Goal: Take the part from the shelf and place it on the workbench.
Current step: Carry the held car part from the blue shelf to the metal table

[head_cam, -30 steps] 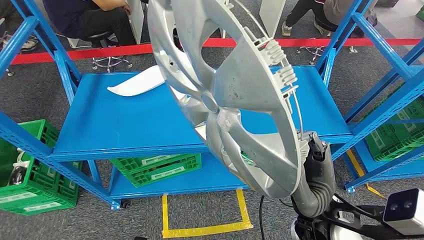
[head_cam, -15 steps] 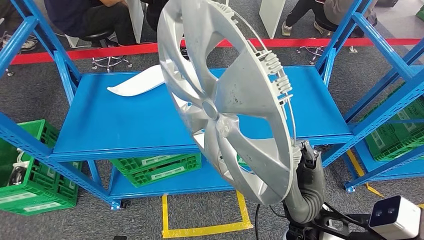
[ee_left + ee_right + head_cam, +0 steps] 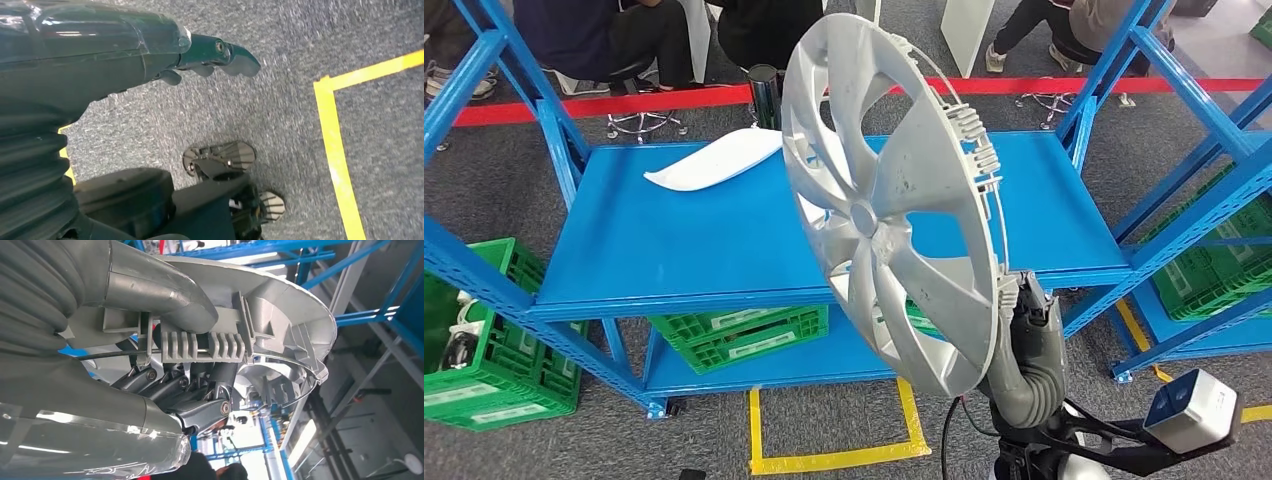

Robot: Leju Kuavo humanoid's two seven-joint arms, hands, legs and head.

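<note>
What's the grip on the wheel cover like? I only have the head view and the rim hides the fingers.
Observer: In the right wrist view the right hand grips the wheel cover at its rim, thumb on one face, dark fingers curled behind the ribbed clips.
Operator: And the left hand?
Observer: The left hand holds nothing; it hangs over grey carpet near a yellow tape line.
Operator: Fingers on it?
Observer: Extended; the hand is open.

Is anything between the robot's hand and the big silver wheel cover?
No. The right hand already grips the wheel cover by its rim, fingers curled around the edge, so nothing sits between them. The cover is held up in front of the blue shelf.
</note>
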